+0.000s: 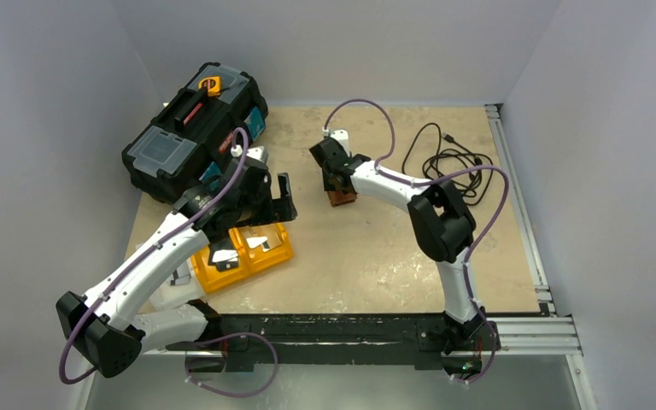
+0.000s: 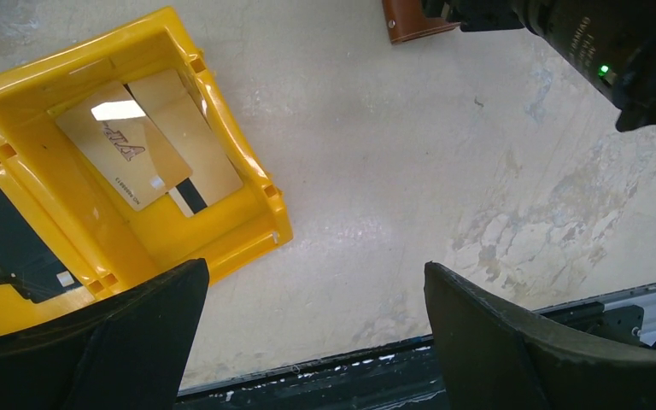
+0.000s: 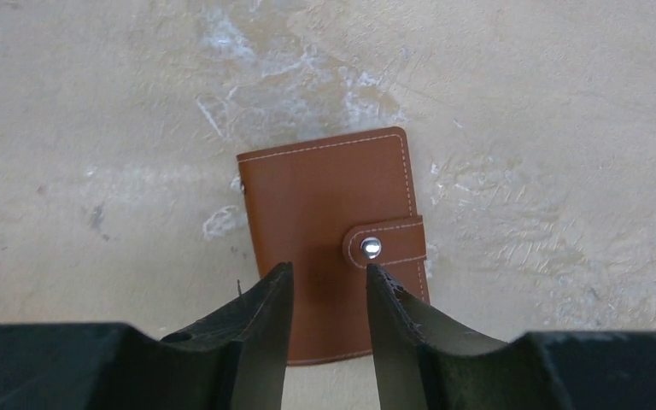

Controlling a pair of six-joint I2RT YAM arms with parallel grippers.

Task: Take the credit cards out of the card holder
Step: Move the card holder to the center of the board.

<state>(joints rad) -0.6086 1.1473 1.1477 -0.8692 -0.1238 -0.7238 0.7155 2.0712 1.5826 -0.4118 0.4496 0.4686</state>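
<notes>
Big picture first: the table [image 1: 376,256] has a black toolbox [image 1: 192,128] sitting behind the yellow tray [image 2: 222,243], and the tray is what we're using as the reference point.

The left hand [image 2: 314,273] hangs just past the tray's right corner. Its fingers are spread wide with nothing between them. The right hand [image 3: 329,272] is well off to the tray's right and a bit further back. Its fingers are only slightly apart and poised right over the card holder [image 3: 325,205], not clamped on it as far as we can see.

The holder lies flat on the table, well clear of the tray, folded shut with the snap tab [image 3: 384,243] fastened.

In the tray there's a gold card [image 2: 124,154] on top of another one [image 2: 192,128], plus a dark card [image 2: 8,239] in the next compartment over.

So we reckon the job is not done yet. We can't tell whether any cards are left inside the closed holder.
</notes>
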